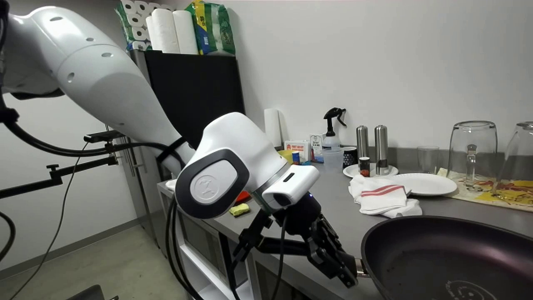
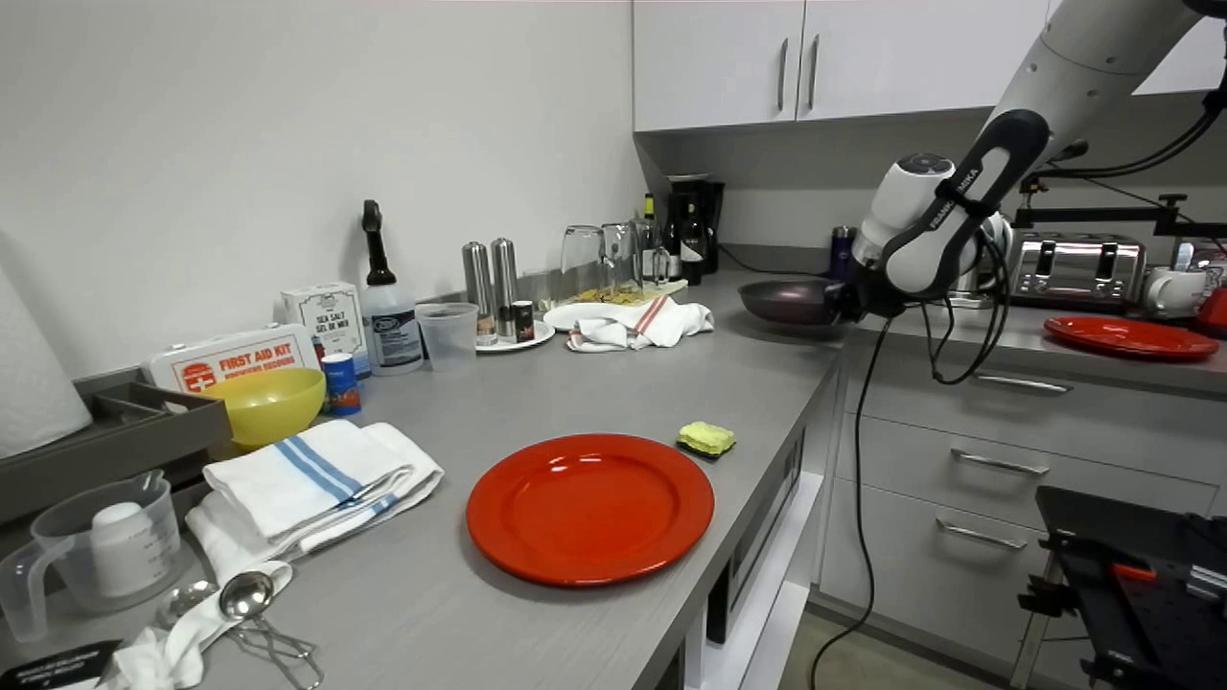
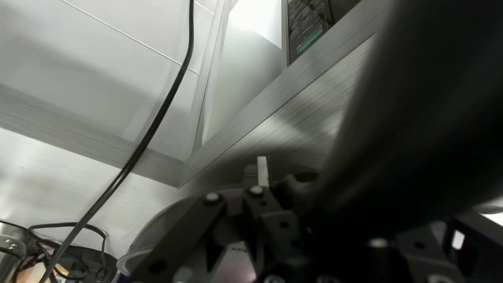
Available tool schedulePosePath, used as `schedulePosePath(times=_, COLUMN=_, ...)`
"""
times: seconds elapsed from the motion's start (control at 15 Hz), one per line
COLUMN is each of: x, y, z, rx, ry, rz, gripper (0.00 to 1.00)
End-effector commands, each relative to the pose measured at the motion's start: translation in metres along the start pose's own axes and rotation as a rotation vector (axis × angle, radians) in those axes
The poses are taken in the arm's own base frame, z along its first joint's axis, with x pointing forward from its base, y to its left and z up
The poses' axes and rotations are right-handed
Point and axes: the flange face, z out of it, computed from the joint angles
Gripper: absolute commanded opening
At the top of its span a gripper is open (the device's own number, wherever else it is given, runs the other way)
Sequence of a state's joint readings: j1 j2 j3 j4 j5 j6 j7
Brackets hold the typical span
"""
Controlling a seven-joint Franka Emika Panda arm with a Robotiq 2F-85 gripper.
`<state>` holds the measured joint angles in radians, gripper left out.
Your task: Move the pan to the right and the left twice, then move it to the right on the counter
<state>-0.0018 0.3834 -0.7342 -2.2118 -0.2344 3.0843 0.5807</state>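
Note:
The black frying pan [image 1: 441, 258] with its dark purplish inside is at the lower right of an exterior view, and the pan [image 2: 786, 300] appears small by the corner in an exterior view. My gripper [image 1: 349, 271] is shut on its handle, close to the metal neck [image 1: 361, 267] where handle meets bowl. In the wrist view the handle [image 3: 408, 118] is a big dark blur on the right, with one finger [image 3: 275, 220] against it; the opposite finger is mostly hidden. Grey counter [image 2: 575, 393] lies below the pan; whether they touch I cannot tell.
A white towel with red stripes [image 1: 381, 196], a white plate [image 1: 424, 183] and upturned glass jars [image 1: 472, 154] stand behind the pan. Farther along the counter are a yellow sponge [image 2: 706, 438] and a red plate [image 2: 590, 508]. A toaster [image 2: 1078, 268] stands beyond the arm.

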Motion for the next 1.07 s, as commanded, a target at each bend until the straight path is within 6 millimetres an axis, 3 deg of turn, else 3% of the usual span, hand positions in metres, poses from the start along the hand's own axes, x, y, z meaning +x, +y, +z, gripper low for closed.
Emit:
schedulePosePath(times=0.0, x=0.018, y=-0.014, z=-0.015, rx=0.043, ry=0.064, rz=0.041, gripper=0.22)
schedulePosePath(times=0.47, x=0.014, y=-0.033, z=-0.014, rx=0.063, ry=0.057, rz=0.068, gripper=0.22)
schedulePosePath(times=1.0, x=0.011, y=-0.038, z=-0.008, rx=0.06, ry=0.052, rz=0.109, gripper=0.22)
